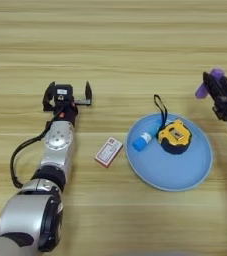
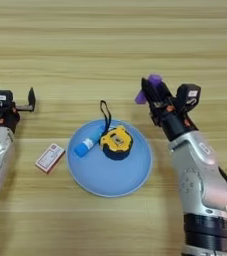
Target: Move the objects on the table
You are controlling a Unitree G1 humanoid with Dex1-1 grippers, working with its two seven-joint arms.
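The yellow-and-black tape measure (image 1: pixel 175 137) lies on the round blue plate (image 1: pixel 185 175), its black strap (image 1: pixel 159 107) trailing over the far rim. The flat red-and-white box (image 1: pixel 108 151) lies on the table (image 1: pixel 115 45) just left of the plate. My right gripper (image 2: pixel 150 90) hovers beyond the plate's far right edge, shut on the purple bar (image 2: pixel 148 88), whose ends stick out past the black fingers. My left gripper (image 1: pixel 68 93) is open at the left with nothing between its fingers, well behind the box.
A blue-and-white tube (image 1: pixel 144 139) lies on the plate beside the tape measure. My left arm (image 1: pixel 55 150) stretches along the table at the left, with a black cable looping beside it.
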